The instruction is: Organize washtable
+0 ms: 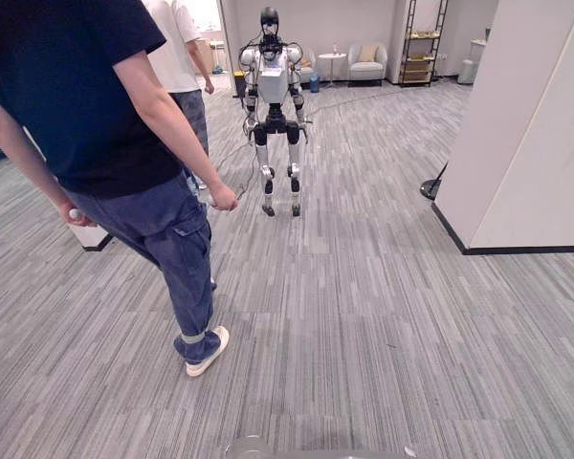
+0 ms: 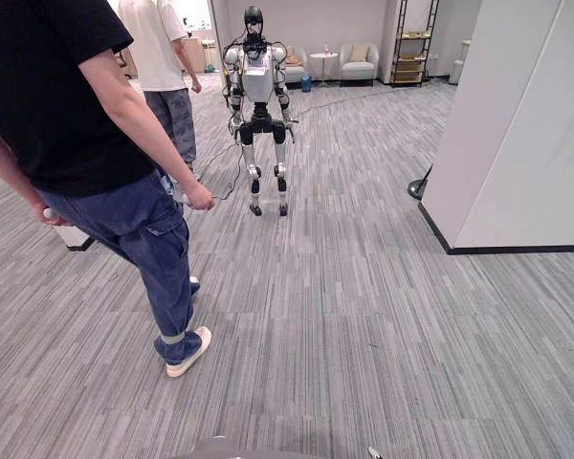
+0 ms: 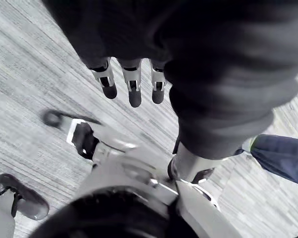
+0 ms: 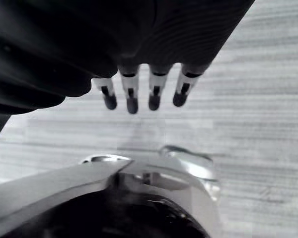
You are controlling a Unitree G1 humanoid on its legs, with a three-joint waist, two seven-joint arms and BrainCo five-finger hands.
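The left hand (image 3: pixel 134 89) hangs over the grey striped carpet (image 1: pixel 383 316), its fingers straight and relaxed, with nothing in its hold. The right hand (image 4: pixel 154 91) hangs the same way, loose and empty. Ahead stand 2 people: a person in a dark shirt and jeans (image 1: pixel 105 115) close on the left, and a person in a white shirt (image 1: pixel 177 57) beyond. Farther back is another humanoid robot (image 1: pixel 273 86), and a white wall (image 1: pixel 526 143) rises on the right.

Both head eyes look forward and down across the grey striped carpet floor (image 1: pixel 392 325), sharing the person in dark shirt and blue jeans (image 2: pixel 96 143) close by. Wrist cameras peer past left hand (image 3: pixel 134 89) and right hand (image 4: pixel 131 96), down onto that carpet.
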